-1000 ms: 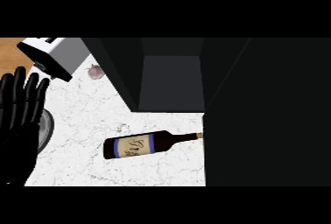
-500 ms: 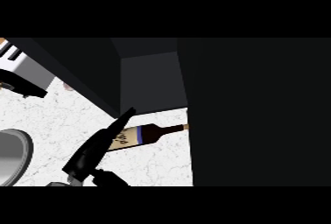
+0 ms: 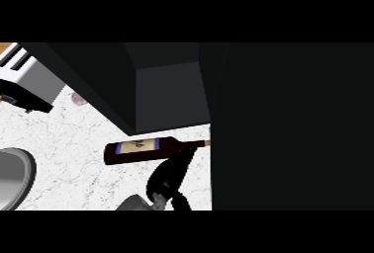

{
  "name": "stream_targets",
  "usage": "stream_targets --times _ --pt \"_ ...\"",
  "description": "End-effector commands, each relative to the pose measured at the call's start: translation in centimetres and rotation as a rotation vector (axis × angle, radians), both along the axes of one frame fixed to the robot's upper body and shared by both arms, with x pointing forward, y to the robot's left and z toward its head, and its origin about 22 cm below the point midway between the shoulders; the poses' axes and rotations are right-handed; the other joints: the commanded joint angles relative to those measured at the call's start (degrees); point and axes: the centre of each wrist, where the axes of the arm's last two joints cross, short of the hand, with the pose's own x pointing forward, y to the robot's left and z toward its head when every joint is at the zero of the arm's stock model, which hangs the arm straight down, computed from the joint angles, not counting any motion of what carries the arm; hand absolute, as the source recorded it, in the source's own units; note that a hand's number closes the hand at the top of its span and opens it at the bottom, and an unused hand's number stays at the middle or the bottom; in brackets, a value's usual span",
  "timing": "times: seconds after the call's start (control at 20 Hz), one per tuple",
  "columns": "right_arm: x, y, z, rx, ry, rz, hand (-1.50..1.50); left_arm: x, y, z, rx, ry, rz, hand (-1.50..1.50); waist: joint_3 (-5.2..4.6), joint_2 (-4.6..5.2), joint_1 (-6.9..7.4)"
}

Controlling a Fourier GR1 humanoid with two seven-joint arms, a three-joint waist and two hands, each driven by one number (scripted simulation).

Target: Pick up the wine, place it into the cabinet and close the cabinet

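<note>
The wine bottle (image 3: 143, 150) lies on its side on the white marble counter (image 3: 66, 133), dark with a pale blue-edged label and its neck pointing right. My right hand (image 3: 168, 177) comes up from the lower edge just below the bottle. Its fingers are stretched up to the neck and not curled round it. The dark cabinet (image 3: 171, 94) stands open right behind the bottle, showing a grey inside. Its dark door (image 3: 292, 128) fills the right side of the view. My left hand does not show.
A silver toaster (image 3: 27, 79) stands at the upper left. The rim of a grey round pan (image 3: 13, 178) shows at the left edge. A small reddish onion lies on the counter beside the cabinet.
The view has swung right and the left hand has left it. My right hand came in from below and moved right, from the bottle's base end to under its neck.
</note>
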Motion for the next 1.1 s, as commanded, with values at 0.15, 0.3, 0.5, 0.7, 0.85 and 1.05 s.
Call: stream_targets --times 0.15,0.3,0.5,0.7,0.85,1.05 --pt "-0.9 -0.7 0.3 0.010 0.040 0.015 -1.50 0.2 -4.8 -1.9 0.102 0.046 0.001 -1.50 -0.26 -0.38 1.56" --pt "-1.1 -1.0 1.2 0.010 0.049 -0.004 -1.50 1.9 -5.9 -0.7 0.108 0.036 -0.004 -1.50 -0.29 -0.44 2.08" --pt "-2.2 -1.0 1.8 0.003 0.026 0.002 -1.50 1.2 -6.8 -1.6 0.113 0.054 -0.008 -1.50 -0.27 -0.64 2.43" --pt "-1.6 -1.7 2.7 -0.014 0.049 -0.006 -1.50 2.1 -7.2 -1.7 0.126 0.041 -0.006 -1.50 -0.27 -0.40 2.75" --pt "-2.5 -1.3 3.5 0.018 0.028 -0.018 -1.50 1.6 -8.3 -0.7 0.142 0.047 -0.018 -1.50 -0.26 -0.62 2.68" --pt "-1.8 -2.1 2.7 0.003 0.069 -0.023 -1.50 2.2 -8.6 -0.5 0.148 0.015 0.006 -1.50 -0.21 -0.44 3.06"
